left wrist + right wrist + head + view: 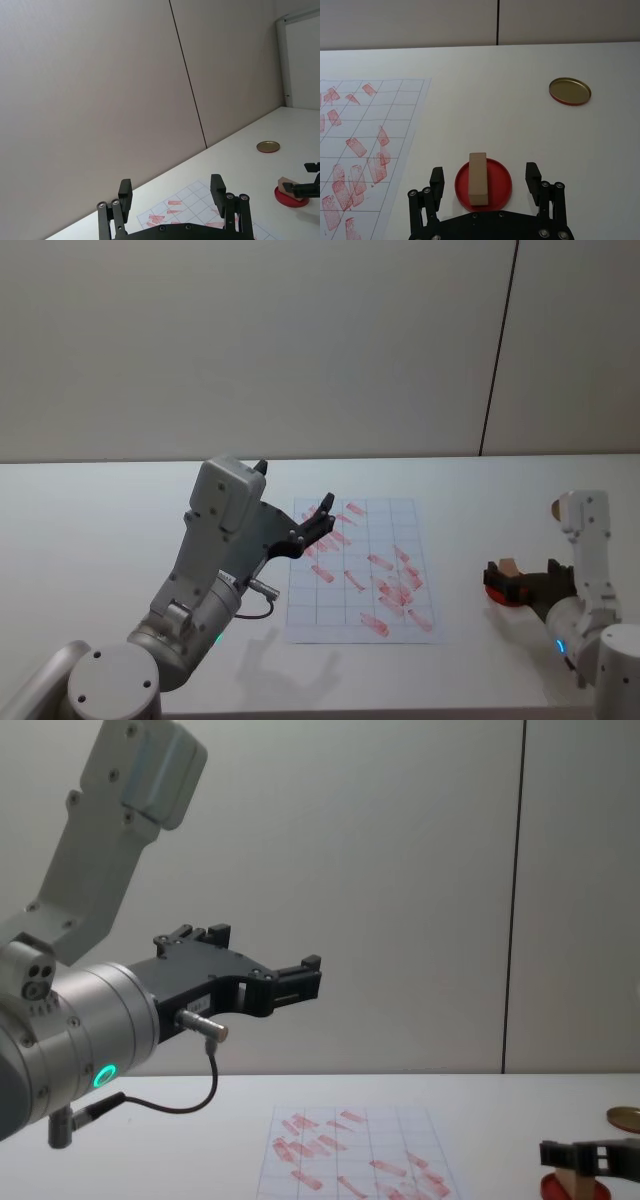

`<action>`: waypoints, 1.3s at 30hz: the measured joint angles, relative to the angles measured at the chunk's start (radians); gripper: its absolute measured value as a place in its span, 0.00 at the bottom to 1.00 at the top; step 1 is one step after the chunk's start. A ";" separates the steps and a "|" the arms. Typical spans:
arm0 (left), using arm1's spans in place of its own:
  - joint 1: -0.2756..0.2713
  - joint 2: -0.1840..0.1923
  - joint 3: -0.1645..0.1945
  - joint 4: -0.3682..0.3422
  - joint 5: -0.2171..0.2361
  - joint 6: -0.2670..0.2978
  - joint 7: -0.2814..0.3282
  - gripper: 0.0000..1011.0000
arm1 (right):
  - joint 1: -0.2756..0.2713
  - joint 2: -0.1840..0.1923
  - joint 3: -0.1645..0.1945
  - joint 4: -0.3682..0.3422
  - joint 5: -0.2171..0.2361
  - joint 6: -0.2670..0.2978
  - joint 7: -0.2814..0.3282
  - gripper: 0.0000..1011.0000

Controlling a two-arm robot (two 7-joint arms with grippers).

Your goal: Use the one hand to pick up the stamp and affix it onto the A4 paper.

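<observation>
In the right wrist view I see the right gripper (485,172) spread, 2 fingers flanking the stamp (478,179) without touching it. The stamp stands on the red disc (501,186), right of the paper (395,107). The left gripper (171,186) is spread too, and the chest view shows it raised high.

The left gripper (322,522) is covering the paper's (395,525) left edge; the right gripper (515,583) is hiding most of the stamp (508,565).

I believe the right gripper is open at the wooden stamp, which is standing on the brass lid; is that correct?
Not quite. The right gripper is open at the stamp, but the stamp stands on the red disc, not on the brass lid, which lies apart from it. The right wrist view shows this.
</observation>
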 joint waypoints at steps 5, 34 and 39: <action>0.000 0.000 0.000 0.000 0.000 0.000 0.000 0.98 | 0.015 -0.008 -0.002 0.032 -0.004 -0.004 0.006 0.99; 0.000 0.000 0.000 0.000 0.000 0.000 0.000 0.98 | 0.056 -0.030 -0.007 0.124 -0.034 -0.017 0.021 0.51; 0.000 0.000 0.000 0.000 0.000 0.000 0.000 0.98 | 0.058 -0.032 -0.006 0.131 -0.037 -0.016 0.018 0.37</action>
